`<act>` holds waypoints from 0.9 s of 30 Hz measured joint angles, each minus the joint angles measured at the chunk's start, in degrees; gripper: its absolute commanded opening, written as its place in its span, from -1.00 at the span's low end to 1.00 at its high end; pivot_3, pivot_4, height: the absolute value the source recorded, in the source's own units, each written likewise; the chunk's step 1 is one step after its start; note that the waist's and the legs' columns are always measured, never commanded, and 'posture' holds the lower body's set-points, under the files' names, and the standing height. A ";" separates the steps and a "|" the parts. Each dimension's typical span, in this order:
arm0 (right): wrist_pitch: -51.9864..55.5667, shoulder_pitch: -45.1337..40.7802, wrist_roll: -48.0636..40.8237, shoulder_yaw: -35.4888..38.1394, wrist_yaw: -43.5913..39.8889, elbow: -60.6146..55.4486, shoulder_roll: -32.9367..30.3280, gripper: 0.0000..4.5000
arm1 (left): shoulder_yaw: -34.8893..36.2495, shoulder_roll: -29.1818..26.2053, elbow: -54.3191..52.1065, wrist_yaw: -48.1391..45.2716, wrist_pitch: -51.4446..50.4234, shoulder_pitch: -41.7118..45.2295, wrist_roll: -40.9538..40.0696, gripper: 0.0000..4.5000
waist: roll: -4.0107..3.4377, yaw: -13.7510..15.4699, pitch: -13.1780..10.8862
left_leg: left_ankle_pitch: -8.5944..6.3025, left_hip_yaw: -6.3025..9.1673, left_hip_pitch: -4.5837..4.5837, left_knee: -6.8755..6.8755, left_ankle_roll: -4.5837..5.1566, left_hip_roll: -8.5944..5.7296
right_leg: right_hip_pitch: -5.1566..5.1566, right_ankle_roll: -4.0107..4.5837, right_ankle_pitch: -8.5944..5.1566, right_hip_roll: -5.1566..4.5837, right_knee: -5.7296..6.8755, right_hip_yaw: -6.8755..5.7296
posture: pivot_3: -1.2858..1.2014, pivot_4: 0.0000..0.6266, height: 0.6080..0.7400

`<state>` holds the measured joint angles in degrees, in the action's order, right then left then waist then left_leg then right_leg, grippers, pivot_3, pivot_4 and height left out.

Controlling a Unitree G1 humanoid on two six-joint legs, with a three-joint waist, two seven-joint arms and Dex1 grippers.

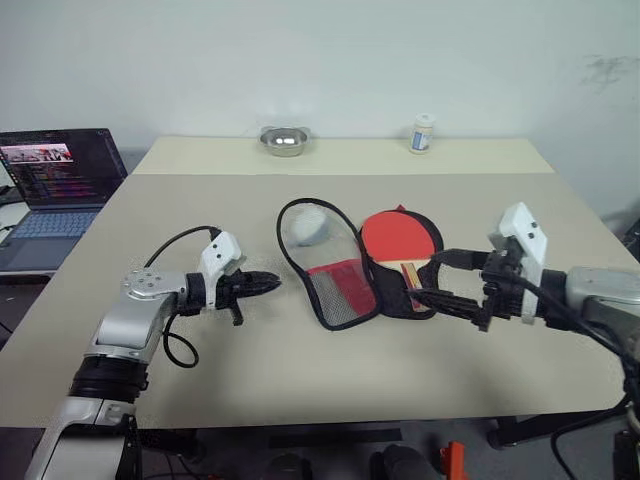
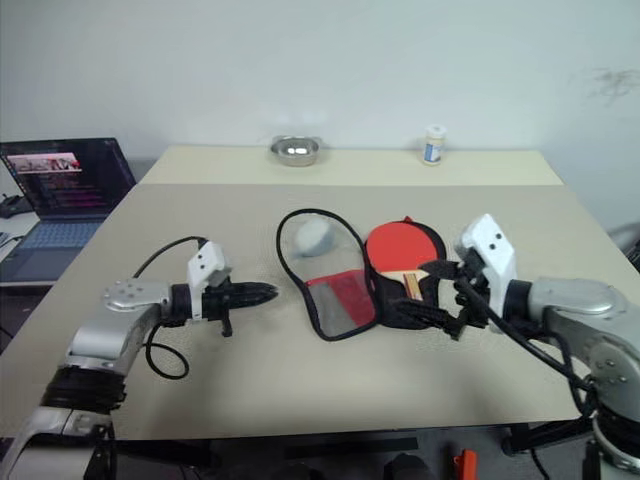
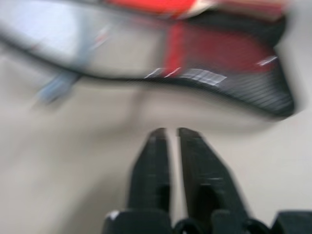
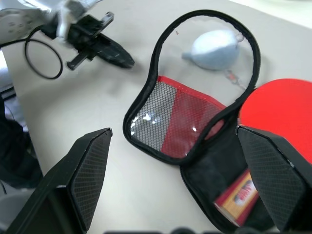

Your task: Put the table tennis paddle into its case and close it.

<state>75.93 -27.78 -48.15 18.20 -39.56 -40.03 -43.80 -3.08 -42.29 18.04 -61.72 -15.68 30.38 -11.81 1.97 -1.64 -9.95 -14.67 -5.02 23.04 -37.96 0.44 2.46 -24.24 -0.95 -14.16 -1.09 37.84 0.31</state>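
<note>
The table tennis paddle [image 1: 398,243] is laid on the opened case [image 1: 335,265], awaiting closure; the left gripper [image 1: 268,283], at nine o'clock, is clamped empty, the right gripper [image 1: 452,282], at three, spread wide.

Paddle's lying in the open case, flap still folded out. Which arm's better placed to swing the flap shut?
Probably the left. The left gripper, fingers shut, points at the flap of the case, which lies open toward it. The right gripper hangs open on the far side, over the paddle, so it would have to reach across.

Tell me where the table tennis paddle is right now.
The table tennis paddle lies mid-table in the open case's right half, just left of the open right gripper.
</note>
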 measured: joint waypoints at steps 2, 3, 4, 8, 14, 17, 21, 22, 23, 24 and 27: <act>-0.92 -0.15 -0.40 0.95 -0.40 0.57 -2.24 1.00 | -0.98 1.03 3.71 1.74 0.76 1.91 2.30 -0.98 | 0.02 0.06 -0.01 | 0.00 0.00 0.02 0.00 0.00 -0.01 | 0.00 0.00 0.00 -0.02 -0.02 -0.01 | 0.03 -0.52 1.00; -1.51 -0.20 -0.49 1.10 -0.41 0.88 -3.15 1.00 | -1.50 2.23 5.13 2.41 1.12 2.92 3.14 -0.98 | 0.03 0.09 -0.01 | 0.00 0.00 0.03 0.00 0.00 -0.03 | 0.01 0.00 0.00 -0.04 -0.03 -0.01 | 0.03 -0.52 1.00; -1.91 -0.23 -0.69 1.26 -0.38 1.15 -3.71 1.00 | -2.00 3.92 6.27 2.82 1.27 3.96 3.71 -0.98 | 0.05 0.14 -0.01 | 0.00 -0.01 0.04 -0.01 0.00 -0.04 | 0.02 0.00 0.01 -0.06 -0.05 0.00 | 0.03 -0.52 1.00; -2.85 -0.12 -2.30 1.34 -0.35 1.26 -5.32 1.00 | -3.91 10.58 9.62 3.87 1.01 7.58 4.26 -0.98 | 0.14 0.34 -0.02 | 0.00 0.08 0.20 -0.04 0.01 -0.08 | -0.03 0.02 0.02 -0.09 -0.10 -0.06 | 0.03 -0.52 1.00; -2.76 0.87 -6.09 3.58 0.04 1.09 -8.57 1.00 | -3.73 22.44 6.96 4.87 -5.54 15.79 0.00 -0.98 | 0.17 0.67 -0.04 | 0.00 0.38 0.62 -0.18 0.01 -0.12 | -0.18 0.22 0.15 -0.08 -0.17 -0.36 | 0.03 -0.52 1.00; -2.67 1.68 -7.23 5.60 1.58 1.55 -9.60 1.00 | -3.39 28.69 6.10 6.21 -6.45 21.06 -2.29 -0.98 | 0.17 1.11 -0.04 | -0.01 0.44 0.66 -0.19 0.02 -0.19 | -0.18 0.20 0.14 -0.07 -0.20 -0.40 | 0.03 -0.52 1.00; -2.76 2.04 -7.65 7.11 3.35 2.19 -10.60 1.00 | -4.54 33.63 9.21 7.48 -3.83 23.28 -1.58 -0.98 | 0.13 1.00 -0.02 | 0.00 0.45 0.56 -0.15 0.02 -0.14 | -0.17 0.17 0.12 -0.03 -0.15 -0.40 | 0.03 -0.52 1.00; -2.81 2.10 -7.73 7.12 3.57 2.20 -10.75 1.00 | -5.20 34.38 10.80 7.74 -3.11 23.27 -1.06 -0.98 | 0.13 1.01 -0.02 | 0.00 0.46 0.55 -0.16 0.02 -0.12 | -0.17 0.14 0.10 -0.01 -0.12 -0.42 | 0.03 -0.52 1.00; -2.93 2.47 -7.70 7.12 3.86 2.21 -10.91 1.00 | -5.73 35.02 12.51 8.17 -2.22 23.21 -0.33 -0.98 | 0.13 1.01 -0.02 | 0.01 0.49 0.55 -0.16 0.02 -0.11 | -0.17 0.09 0.07 0.01 -0.11 -0.45 | 0.03 -0.52 1.00; -3.11 2.88 -7.57 7.08 4.21 2.26 -10.97 1.00 | -6.09 35.18 13.72 8.43 -1.21 23.19 0.33 -0.98 | 0.13 1.00 -0.02 | 0.01 0.49 0.55 -0.16 0.02 -0.09 | -0.17 -0.01 0.01 0.01 -0.10 -0.44 | 0.03 -0.52 1.00; -4.14 4.00 -6.64 5.95 5.39 3.24 -11.05 1.00 | -6.17 34.27 14.55 8.20 0.52 23.00 0.96 -0.98 | 0.13 0.97 -0.02 | 0.01 0.47 0.54 -0.16 0.02 -0.09 | -0.17 -0.01 0.01 0.01 -0.09 -0.42 | 0.03 -0.52 1.00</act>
<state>71.79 -23.78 -54.78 24.15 -34.16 -36.78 -54.85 -9.25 -8.02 32.59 -53.52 -15.16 53.39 -10.85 2.10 -0.67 -9.97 -14.66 -4.55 23.58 -38.12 0.46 2.37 -24.42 -0.96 -14.14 -1.08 37.75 -0.11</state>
